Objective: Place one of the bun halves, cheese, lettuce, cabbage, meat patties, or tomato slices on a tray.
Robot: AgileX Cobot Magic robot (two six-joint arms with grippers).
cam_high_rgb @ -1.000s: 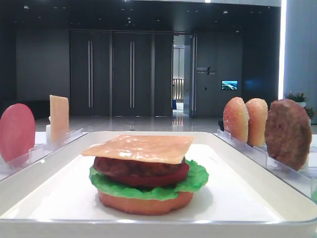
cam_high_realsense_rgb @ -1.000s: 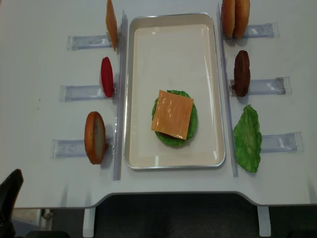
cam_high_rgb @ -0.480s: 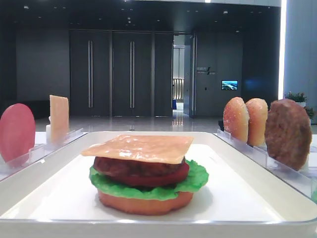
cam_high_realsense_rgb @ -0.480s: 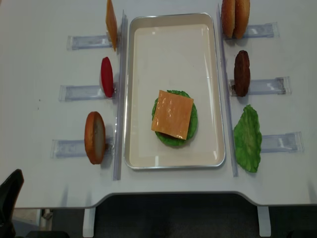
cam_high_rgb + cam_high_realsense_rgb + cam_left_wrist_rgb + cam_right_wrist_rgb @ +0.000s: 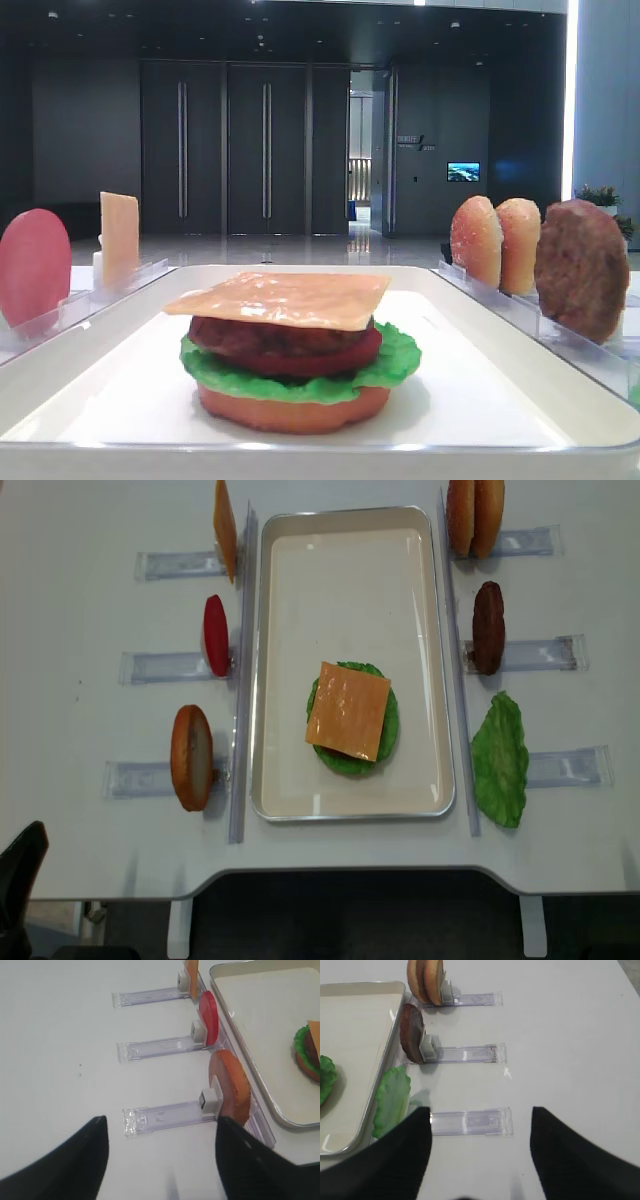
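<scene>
Both grippers are parked nearest, clear of the tray (image 5: 350, 520): left gripper (image 5: 160, 1160) stands open, right gripper (image 5: 480, 1150) part open, and both hold nothing. On the tray, cheese (image 5: 348, 710) caps the stack over lettuce (image 5: 390, 725). Left of the tray, a bun half (image 5: 190, 757) stands upright in its rack (image 5: 140, 778), presenting its edge for gripping. Beyond it stand a tomato slice (image 5: 215, 635) and spare cheese (image 5: 224, 528).

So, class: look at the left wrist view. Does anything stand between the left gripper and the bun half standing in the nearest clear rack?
Nothing visible does. The left gripper hangs open over bare table, and only the near end of the clear rack lies ahead of the bun half, which stands on edge beside the tray.
</scene>
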